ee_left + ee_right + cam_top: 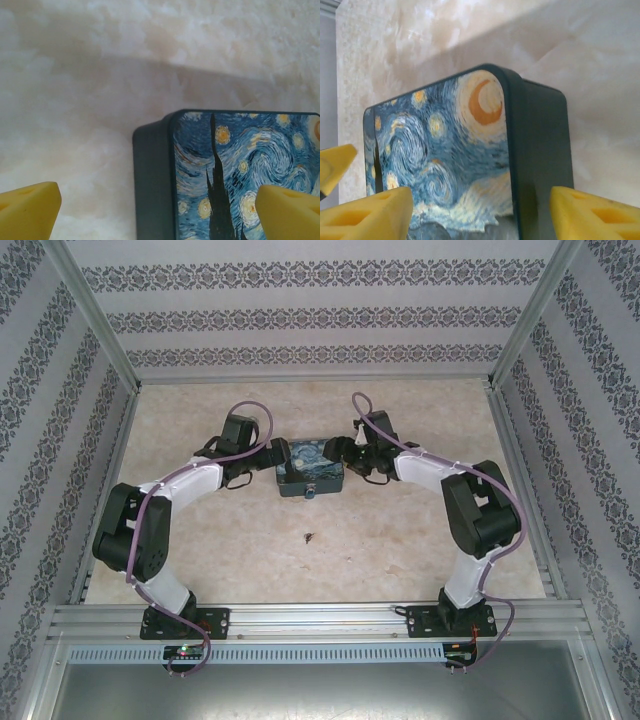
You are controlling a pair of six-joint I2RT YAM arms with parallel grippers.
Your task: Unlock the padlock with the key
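A: What lies nearest?
B: A tiny dark key, alone on the pale marbled surface.
A: And beyond it?
B: A blue swirl-painted box. The left hand, fingers wide, sits at its left end. The right hand, fingers apart, seems to straddle its right edge, holding nothing.

Desk: beige marbled top.
Box: dark sides, blue-and-yellow swirl-painted lid, lying flat mid-desk, toward the far edge.
Walls: striped floral-pattern paper, three sides.
Aluminium rail: along the near edge.
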